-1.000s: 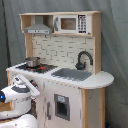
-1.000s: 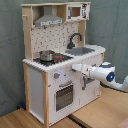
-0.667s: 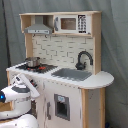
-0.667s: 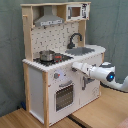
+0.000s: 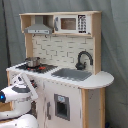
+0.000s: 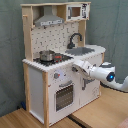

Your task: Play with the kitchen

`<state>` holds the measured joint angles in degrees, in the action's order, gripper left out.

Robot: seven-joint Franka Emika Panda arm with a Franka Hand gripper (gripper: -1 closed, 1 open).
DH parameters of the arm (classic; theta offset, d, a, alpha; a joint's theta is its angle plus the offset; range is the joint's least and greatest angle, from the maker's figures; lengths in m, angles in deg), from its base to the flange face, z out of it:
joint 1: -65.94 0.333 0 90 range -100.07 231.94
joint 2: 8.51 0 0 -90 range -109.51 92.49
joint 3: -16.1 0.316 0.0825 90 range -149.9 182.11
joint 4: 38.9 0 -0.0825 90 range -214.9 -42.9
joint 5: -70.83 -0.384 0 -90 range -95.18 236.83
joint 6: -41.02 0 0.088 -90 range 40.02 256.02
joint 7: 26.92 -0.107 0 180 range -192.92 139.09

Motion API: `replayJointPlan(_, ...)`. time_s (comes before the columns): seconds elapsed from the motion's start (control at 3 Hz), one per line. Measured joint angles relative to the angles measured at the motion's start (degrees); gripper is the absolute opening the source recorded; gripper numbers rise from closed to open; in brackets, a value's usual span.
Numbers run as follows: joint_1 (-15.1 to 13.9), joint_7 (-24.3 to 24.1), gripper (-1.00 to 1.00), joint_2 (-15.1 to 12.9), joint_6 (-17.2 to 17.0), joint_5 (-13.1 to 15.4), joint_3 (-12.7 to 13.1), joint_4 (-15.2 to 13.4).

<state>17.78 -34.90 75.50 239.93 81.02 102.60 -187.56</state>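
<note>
Kitchen: tall white and light-wood toy play kitchen [image 5: 62, 70] [image 6: 60, 60], standing upright on a wooden tabletop in both exterior views, backed by a grey-green curtain [image 5: 114, 45] [image 6: 10, 55].
Top shelf: grey extractor hood [image 5: 38, 29] [image 6: 49, 21] beside a white microwave with a dark window [image 5: 72, 23] [image 6: 77, 11].
Back wall: pale tile-pattern panel [image 5: 55, 50] between shelf and countertop.
Countertop: white, with a rounded end [image 5: 102, 79] on the first exterior view's right; it carries a dark stovetop with a small metal pot [image 5: 32, 62] [image 6: 46, 55], a grey sink basin [image 5: 72, 74] [image 6: 85, 50] and a curved black faucet [image 5: 83, 59] [image 6: 75, 39].
Front: windowed oven door [image 6: 64, 95] under round knobs [image 6: 59, 75]; a second white door with a dark inset [image 5: 61, 106].
Tabletop: light wooden boards [image 6: 30, 120] under the kitchen in the second exterior view; a darker wooden surface [image 6: 105, 112] at the second exterior view's lower right, under the arm.
Arm: white robot arm [image 5: 17, 95] [image 6: 107, 75] reaching toward the kitchen front just below the stovetop edge.
Gripper: gripper [image 6: 75, 65] at the counter lip, near the knobs; contact with the kitchen cannot be told.
Fingers: cannot tell whether apart or together.
Open room: free tabletop in front of the oven in the second exterior view; curtain close behind the kitchen; bare curtain space past the rounded counter end.
</note>
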Motion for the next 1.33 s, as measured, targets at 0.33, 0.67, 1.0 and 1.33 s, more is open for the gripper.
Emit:
replayJointPlan(0.33, 0.01, -7.32, -1.00, 0.02, 0.00, 0.00, 0.05, -0.07)
replayJointPlan(0.67, 0.03, -13.34, -1.00, 0.03, 0.00, 0.00, 0.11, -0.12)
replayJointPlan(1.0, 0.06, -19.21, -1.00, 0.08, -0.02, 0.00, 0.16, -0.17)
replayJointPlan(1.33, 0.10, -25.28, -1.00, 0.20, -0.07, 0.00, 0.22, -0.21)
